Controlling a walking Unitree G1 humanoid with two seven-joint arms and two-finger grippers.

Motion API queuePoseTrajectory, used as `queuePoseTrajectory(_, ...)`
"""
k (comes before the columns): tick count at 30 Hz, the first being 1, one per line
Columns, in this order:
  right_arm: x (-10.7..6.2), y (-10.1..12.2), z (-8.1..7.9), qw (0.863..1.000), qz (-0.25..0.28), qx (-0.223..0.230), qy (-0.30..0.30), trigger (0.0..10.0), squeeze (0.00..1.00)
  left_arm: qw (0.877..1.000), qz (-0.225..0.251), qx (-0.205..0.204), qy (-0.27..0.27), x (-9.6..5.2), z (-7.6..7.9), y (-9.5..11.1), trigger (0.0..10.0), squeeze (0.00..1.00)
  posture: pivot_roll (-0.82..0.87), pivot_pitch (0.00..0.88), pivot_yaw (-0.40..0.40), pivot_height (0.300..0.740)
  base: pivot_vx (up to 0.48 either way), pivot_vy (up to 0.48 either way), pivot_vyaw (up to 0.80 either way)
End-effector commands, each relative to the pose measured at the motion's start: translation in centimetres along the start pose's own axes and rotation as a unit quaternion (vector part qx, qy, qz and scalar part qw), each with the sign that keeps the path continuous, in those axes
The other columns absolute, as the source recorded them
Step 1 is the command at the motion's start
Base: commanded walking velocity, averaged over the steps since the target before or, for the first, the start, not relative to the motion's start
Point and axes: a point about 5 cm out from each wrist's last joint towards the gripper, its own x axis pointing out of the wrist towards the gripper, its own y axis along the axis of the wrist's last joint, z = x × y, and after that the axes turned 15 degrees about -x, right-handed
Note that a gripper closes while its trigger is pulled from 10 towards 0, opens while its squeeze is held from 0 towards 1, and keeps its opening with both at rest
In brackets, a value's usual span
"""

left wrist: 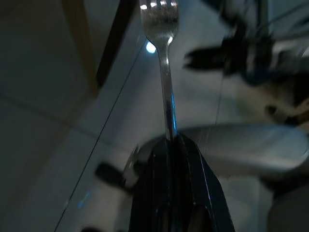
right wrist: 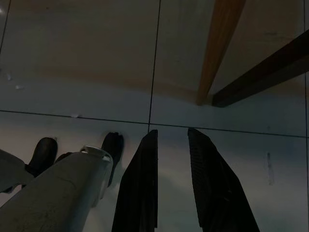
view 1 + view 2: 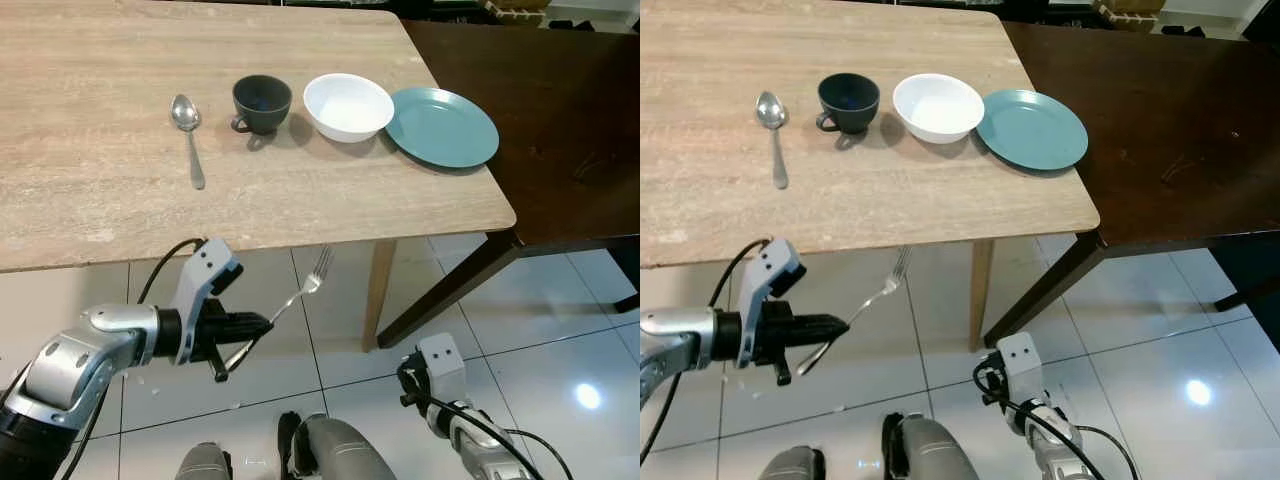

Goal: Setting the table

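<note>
- Light wooden bench [image 3: 90, 190]: spoon [image 3: 187, 125], cup [image 3: 262, 103], bowl [image 3: 348, 106], plate [image 3: 442, 126] in a row
- Left tool [image 3: 262, 326], below the bench edge, grips fork [image 3: 303, 289] by its handle, tines pointing up toward the bench
- Right tool [image 2: 171, 137] hangs parted over floor tiles

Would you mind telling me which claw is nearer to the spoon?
Left. The left claw holds a fork below the table edge, roughly under the spoon; the right claw hangs lower, off to the right.

left claw [image 3: 262, 325] clamped, right claw [image 2: 172, 137] parted

We see a wooden table [image 3: 100, 200] carrying a spoon [image 3: 187, 125], cup [image 3: 261, 104], bowl [image 3: 347, 107] and plate [image 3: 442, 127] in a row.
</note>
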Motion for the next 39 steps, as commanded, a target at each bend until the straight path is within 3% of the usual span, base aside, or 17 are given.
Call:
queuePoseTrajectory(1,-0.4,-0.9,0.1,1.0,-0.015,0.008,-0.003,10.0,0.0,0.999,-0.033,0.008,0.011,0.4,-0.2,-1.3,0.0,0.0,0.05,0.125,-0.094,0.74,0.0,0.0,0.0)
queuePoseTrajectory(7,-0.3,-0.8,0.1,1.0,-0.014,0.007,-0.003,10.0,0.0,0.993,-0.095,0.024,0.059,1.0,-1.4,-3.6,0.0,0.0,0.05,0.125,-0.092,0.74,0.0,0.0,0.0)
queuePoseTrajectory(11,-0.3,-0.9,-0.1,1.0,-0.016,0.007,-0.002,10.0,0.0,0.987,-0.144,0.005,0.075,1.8,-1.6,-6.7,0.0,0.0,0.05,0.124,-0.091,0.74,0.0,0.0,0.0)
queuePoseTrajectory(19,-0.3,-1.7,-0.8,0.999,-0.037,0.006,0.002,10.0,0.0,0.975,-0.142,-0.048,0.164,3.9,-3.0,-10.2,0.0,0.0,0.05,0.124,-0.091,0.74,0.0,0.0,0.0)
queuePoseTrajectory(22,-0.3,-2.1,-1.4,0.999,-0.049,0.01,0.005,10.0,0.0,0.962,-0.084,-0.108,0.237,5.6,-3.9,-11.6,0.0,0.0,0.05,0.123,-0.092,0.74,0.0,0.0,0.0)
queuePoseTrajectory(23,-0.4,-2.3,-1.6,0.998,-0.055,0.012,0.006,10.0,0.0,0.95,-0.046,-0.141,0.276,6.2,-4.3,-11.9,0.0,0.0,0.05,0.123,-0.092,0.74,0.0,0.0,0.0)
queuePoseTrajectory(24,-0.4,-2.3,-1.6,0.998,-0.055,0.012,0.006,10.0,0.0,0.95,-0.046,-0.141,0.276,6.2,-4.3,-11.9,0.0,0.0,0.05,0.123,-0.092,0.74,0.0,0.0,0.0)
queuePoseTrajectory(26,-0.4,-2.4,-1.8,0.998,-0.06,0.013,0.007,10.0,0.0,0.932,0.021,-0.168,0.322,6.7,-4.9,-11.6,0.0,0.0,0.06,0.122,-0.093,0.74,0.0,0.0,0.0)
queuePoseTrajectory(28,-0.4,-2.5,-2.0,0.998,-0.063,0.014,0.007,10.0,0.0,0.908,0.087,-0.229,0.341,7.0,-5.2,-11.4,0.0,0.0,0.05,0.123,-0.091,0.74,0.0,0.0,0.0)
queuePoseTrajectory(29,-0.3,-2.6,-2.1,0.998,-0.064,0.016,0.006,10.0,0.0,0.896,0.11,-0.239,0.358,7.0,-5.4,-11.2,1.5,0.0,0.05,0.121,-0.091,0.74,0.0,0.0,0.0)
queuePoseTrajectory(30,-0.3,-2.6,-2.1,0.998,-0.065,0.017,0.005,10.0,0.0,0.889,0.127,-0.243,0.366,7.0,-5.6,-11.1,3.7,0.0,0.05,0.121,-0.091,0.74,0.0,0.0,0.0)
queuePoseTrajectory(31,-0.3,-2.6,-2.1,0.998,-0.065,0.017,0.005,10.0,0.0,0.889,0.127,-0.243,0.366,7.0,-5.6,-11.1,3.7,0.0,0.05,0.121,-0.091,0.74,0.0,0.0,0.0)
queuePoseTrajectory(32,-0.3,-2.6,-2.2,0.998,-0.066,0.021,0.001,10.0,0.0,0.878,0.143,-0.243,0.388,7.0,-6.0,-11.1,10.0,0.0,0.05,0.115,-0.086,0.74,0.0,0.0,0.0)
queuePoseTrajectory(34,-0.3,-2.6,-2.2,0.997,-0.068,0.022,0.0,10.0,0.0,0.87,0.141,-0.252,0.4,7.1,-6.2,-11.5,10.0,0.0,0.05,0.115,-0.086,0.74,0.0,0.0,0.0)
queuePoseTrajectory(39,-0.3,-2.7,-2.3,0.997,-0.07,0.023,-0.001,10.0,0.0,0.864,0.124,-0.247,0.422,7.1,-6.5,-12.1,10.0,0.0,0.05,0.109,-0.081,0.74,0.0,0.0,0.0)
